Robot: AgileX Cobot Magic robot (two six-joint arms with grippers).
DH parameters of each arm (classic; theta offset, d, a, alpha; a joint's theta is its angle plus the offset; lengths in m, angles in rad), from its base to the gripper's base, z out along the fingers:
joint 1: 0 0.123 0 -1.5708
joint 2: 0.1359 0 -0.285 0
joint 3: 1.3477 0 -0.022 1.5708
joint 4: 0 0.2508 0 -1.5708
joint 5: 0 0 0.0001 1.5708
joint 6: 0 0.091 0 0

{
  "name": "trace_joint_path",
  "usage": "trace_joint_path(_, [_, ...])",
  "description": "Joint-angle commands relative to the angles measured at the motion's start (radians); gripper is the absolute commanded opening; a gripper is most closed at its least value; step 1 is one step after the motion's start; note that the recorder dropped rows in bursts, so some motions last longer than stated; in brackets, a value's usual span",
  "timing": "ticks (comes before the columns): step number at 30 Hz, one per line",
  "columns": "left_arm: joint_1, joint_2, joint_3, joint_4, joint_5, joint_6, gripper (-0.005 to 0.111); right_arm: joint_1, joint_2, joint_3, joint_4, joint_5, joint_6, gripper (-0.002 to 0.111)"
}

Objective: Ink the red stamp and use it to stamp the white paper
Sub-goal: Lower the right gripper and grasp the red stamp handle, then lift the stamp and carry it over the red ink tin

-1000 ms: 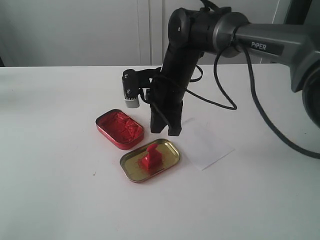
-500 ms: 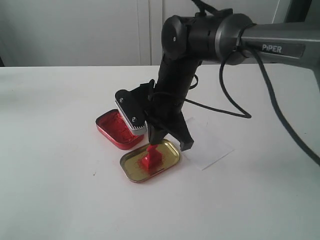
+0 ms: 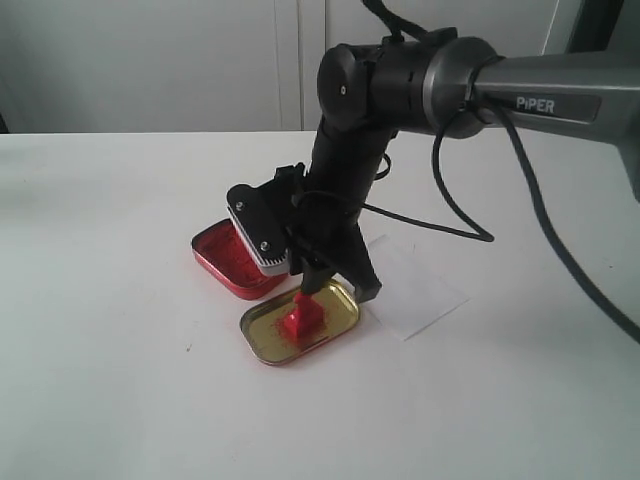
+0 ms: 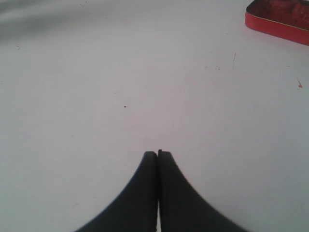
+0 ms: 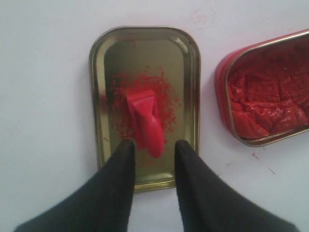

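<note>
The red stamp (image 3: 299, 317) (image 5: 143, 119) stands upright in the gold tin lid (image 3: 343, 318) (image 5: 191, 72), amid red ink smears. My right gripper (image 3: 338, 290) (image 5: 155, 143) hangs open just above it, one finger on each side of the rounded handle and neither touching it. The white paper (image 3: 422, 290) lies flat to the right of the lid, partly hidden behind the arm. My left gripper (image 4: 158, 152) is shut with nothing in it, over bare tabletop; the exterior view does not show it.
The open red ink tin (image 3: 222, 254) (image 5: 270, 92) (image 4: 282, 19) full of red ink paste sits just behind and left of the gold lid. A black cable (image 3: 450, 215) loops from the right arm over the table.
My right gripper has shifted slightly to sit low over the stamp, its fingers now straddling the handle. The stamp and tins have not moved.
</note>
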Motion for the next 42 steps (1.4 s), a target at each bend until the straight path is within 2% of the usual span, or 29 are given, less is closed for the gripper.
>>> trace_joint_path(1, [0.003, -0.004, 0.004, -0.001, -0.002, -0.008, 0.0, 0.004, 0.017, 0.004, -0.002, -0.024, -0.011, 0.032])
trace_joint_path(31, [0.003, -0.004, 0.004, -0.001, -0.002, -0.008, 0.0, 0.004, 0.117, 0.004, 0.011, -0.044, -0.003, 0.031])
trace_joint_path(34, [0.003, -0.004, 0.004, -0.001, -0.002, -0.008, 0.0, 0.004, 0.117, 0.004, 0.011, -0.036, -0.003, 0.023])
trace_joint_path(39, [0.003, -0.004, 0.004, -0.001, -0.002, -0.008, 0.0, 0.004, 0.117, 0.004, 0.011, -0.034, 0.009, 0.0])
trace_joint_path(42, [0.003, -0.004, 0.004, -0.001, -0.002, -0.008, 0.0, 0.004, 0.117, 0.004, 0.011, -0.034, 0.024, 0.0])
